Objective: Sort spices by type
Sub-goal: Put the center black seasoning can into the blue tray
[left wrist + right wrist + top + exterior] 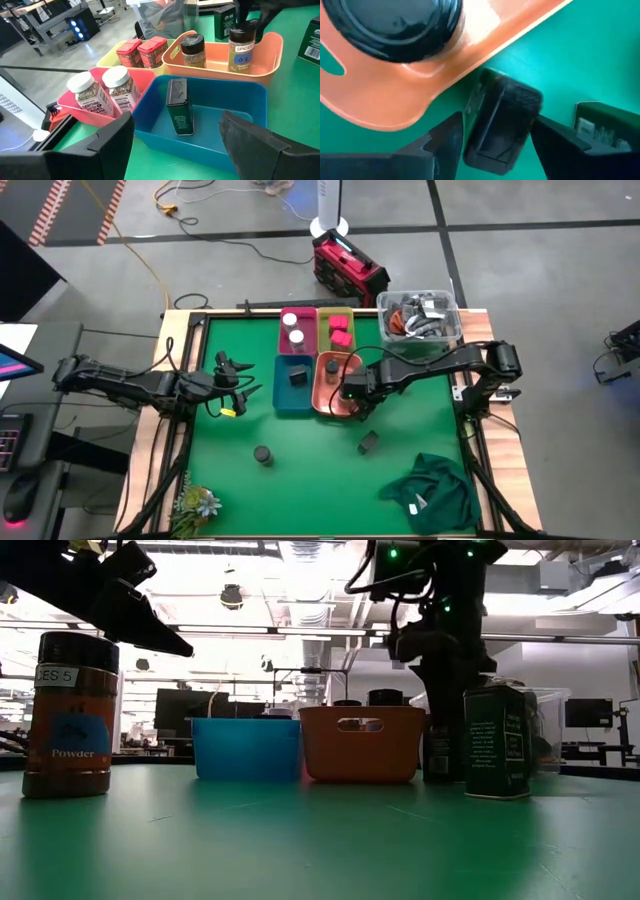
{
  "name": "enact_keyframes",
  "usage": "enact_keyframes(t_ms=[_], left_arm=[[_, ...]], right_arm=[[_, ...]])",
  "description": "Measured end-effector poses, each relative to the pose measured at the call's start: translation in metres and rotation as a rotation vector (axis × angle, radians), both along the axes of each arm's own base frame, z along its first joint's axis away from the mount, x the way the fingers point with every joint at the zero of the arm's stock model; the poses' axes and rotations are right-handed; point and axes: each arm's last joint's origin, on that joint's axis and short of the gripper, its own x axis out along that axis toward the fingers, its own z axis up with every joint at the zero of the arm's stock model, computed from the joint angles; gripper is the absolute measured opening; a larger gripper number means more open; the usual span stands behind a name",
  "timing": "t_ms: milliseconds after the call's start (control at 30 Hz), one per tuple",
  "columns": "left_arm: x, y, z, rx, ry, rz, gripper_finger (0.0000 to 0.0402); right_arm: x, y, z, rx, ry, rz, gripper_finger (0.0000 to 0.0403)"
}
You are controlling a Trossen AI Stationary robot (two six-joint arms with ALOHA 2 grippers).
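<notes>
Right hand (495, 135) open over dark tin (501, 122) beside orange bin (325, 385); left hand (232, 385) apart, near blue bin (283, 390).

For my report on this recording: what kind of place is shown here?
Probably a robotics lab or workshop: a green table on a concrete floor with cables, workbenches and monitors behind, and ceiling strip lights.

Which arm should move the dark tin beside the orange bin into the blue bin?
Right. The right gripper has its jaws open over the dark tin beside the orange bin; the left gripper hangs open left of the blue bin.
</notes>
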Motion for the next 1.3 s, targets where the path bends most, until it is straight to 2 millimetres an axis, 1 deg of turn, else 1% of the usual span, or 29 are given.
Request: enact_keyframes(t_ms=[100, 200, 367, 433, 567, 667, 767, 900, 967, 1033, 1167, 1267, 1300], left_arm=[[0.000, 0.000, 0.000, 0.000, 0.000, 0.000, 0.0281], [0.000, 0.000, 0.000, 0.000, 0.000, 0.000, 0.0281], [0.000, 0.000, 0.000, 0.000, 0.001, 0.000, 0.0281], [0.000, 0.000, 0.000, 0.000, 0.001, 0.000, 0.0281], [0.000, 0.000, 0.000, 0.000, 0.001, 0.000, 0.0281], [0.000, 0.000, 0.000, -0.003, -0.001, 0.001, 0.0281], [0.000, 0.000, 0.000, -0.007, -0.003, 0.002, 0.0281], [0.000, 0.000, 0.000, -0.013, -0.007, 0.004, 0.0281], [0.000, 0.000, 0.000, -0.020, -0.010, 0.007, 0.0281], [0.000, 0.000, 0.000, -0.027, -0.012, 0.009, 0.0281], [-0.001, 0.000, -0.002, -0.042, -0.004, 0.015, 0.0281], [-0.001, 0.000, -0.002, -0.053, -0.004, 0.020, 0.0281], [-0.001, 0.000, -0.003, -0.056, -0.003, 0.021, 0.0281]], right_arm=[[-0.003, -0.002, -0.006, 0.006, 0.019, 0.006, 0.0251], [-0.006, -0.004, -0.010, 0.005, 0.045, 0.029, 0.0235], [-0.007, -0.004, -0.009, 0.001, 0.055, 0.095, 0.0175], [-0.007, -0.004, -0.005, 0.002, 0.075, 0.121, 0.0153], [-0.008, -0.005, 0.012, 0.000, 0.132, 0.149, 0.0152], [-0.006, -0.007, 0.033, -0.025, 0.149, 0.170, 0.0152], [-0.003, -0.009, 0.059, -0.114, 0.148, 0.200, 0.0156], [0.006, -0.014, 0.090, -0.259, 0.072, 0.281, 0.0162], [0.013, -0.015, 0.101, -0.325, 0.023, 0.355, 0.0160], [0.023, -0.015, 0.107, -0.382, -0.048, 0.464, 0.0159], [0.047, -0.004, 0.116, -0.487, -0.229, 0.699, 0.0161], [0.067, 0.001, 0.121, -0.492, -0.415, 0.816, 0.0162], [0.073, 0.001, 0.119, -0.480, -0.456, 0.841, 0.0162]])
